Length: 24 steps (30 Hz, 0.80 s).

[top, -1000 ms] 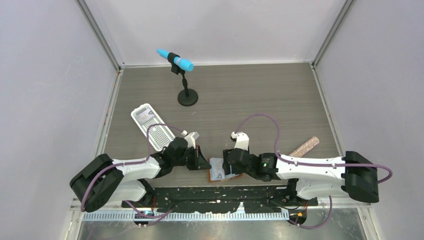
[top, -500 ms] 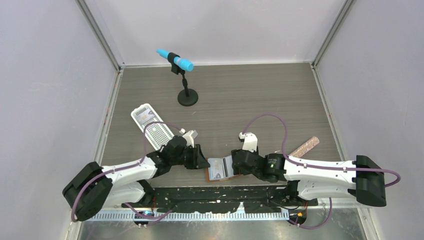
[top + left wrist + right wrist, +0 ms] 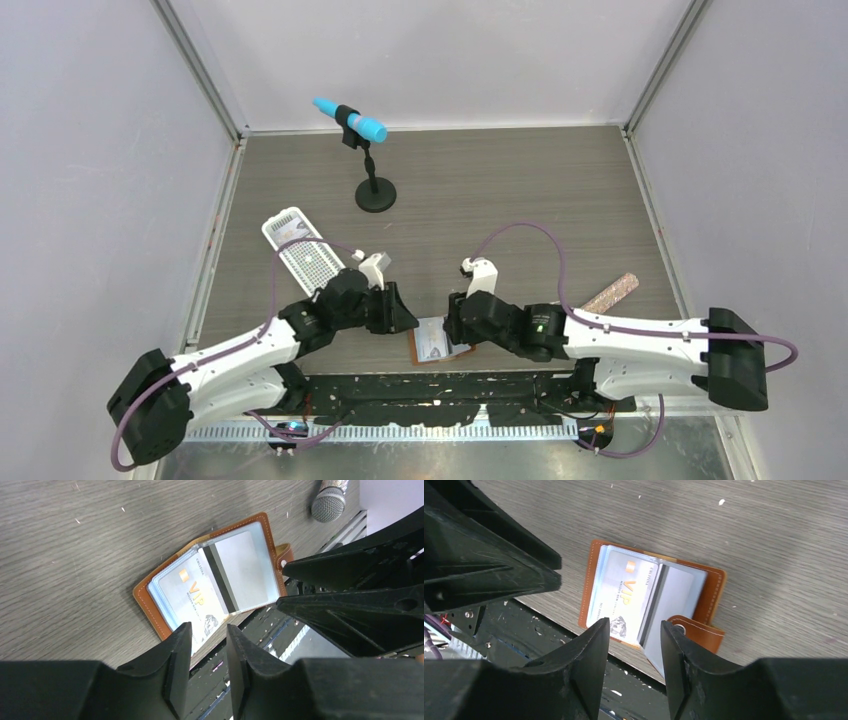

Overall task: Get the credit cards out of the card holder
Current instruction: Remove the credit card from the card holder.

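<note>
Card holder (image 3: 150,607) open w/ cards (image 3: 192,587), corner hidden behind left tool (image 3: 206,635).

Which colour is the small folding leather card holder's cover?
Tan-brown, pale stitching; the leather card holder shows best in left wrist view.

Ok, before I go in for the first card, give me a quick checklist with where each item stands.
1. Tan-brown leather card holder lying open: ok.
2. Pale credit card printed VIP exposed, face up in its pocket: ok.
3. Left end effector open and empty: ok.
4. Right end effector open above the holder: ok.
5. Holder well back from the grey wood-grain table's near edge: not ok, it lies right at it.
6. How many cards are inside: cannot tell, the sleeves overlap.
</note>
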Each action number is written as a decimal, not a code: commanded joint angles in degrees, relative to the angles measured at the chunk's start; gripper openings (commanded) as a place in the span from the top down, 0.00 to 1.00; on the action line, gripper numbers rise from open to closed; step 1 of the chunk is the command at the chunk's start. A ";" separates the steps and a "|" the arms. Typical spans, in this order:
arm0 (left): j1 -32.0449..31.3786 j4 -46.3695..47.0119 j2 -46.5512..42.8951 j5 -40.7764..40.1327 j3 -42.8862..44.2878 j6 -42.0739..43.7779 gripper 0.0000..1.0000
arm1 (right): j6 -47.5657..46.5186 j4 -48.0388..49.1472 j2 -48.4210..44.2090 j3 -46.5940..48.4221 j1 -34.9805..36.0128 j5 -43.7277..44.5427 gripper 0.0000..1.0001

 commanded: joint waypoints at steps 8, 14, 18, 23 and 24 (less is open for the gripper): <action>-3.68 11.30 10.56 1.59 0.04 -2.29 0.72 | -0.79 8.49 7.35 2.49 -0.54 -2.67 0.54; -3.78 15.39 14.01 2.20 -0.77 -3.19 0.73 | -0.44 10.93 7.43 -2.44 -2.71 -2.09 0.58; -3.99 17.11 17.12 2.30 -0.51 -3.15 0.74 | 0.04 11.85 7.09 -5.96 -4.01 -1.63 0.62; -4.13 18.84 21.25 1.92 -0.06 -2.00 0.75 | 1.68 12.85 6.64 -9.63 -4.51 -1.15 0.65; -4.13 18.81 22.17 1.79 0.12 -1.52 0.75 | 1.85 13.03 6.50 -10.51 -4.52 -1.21 0.66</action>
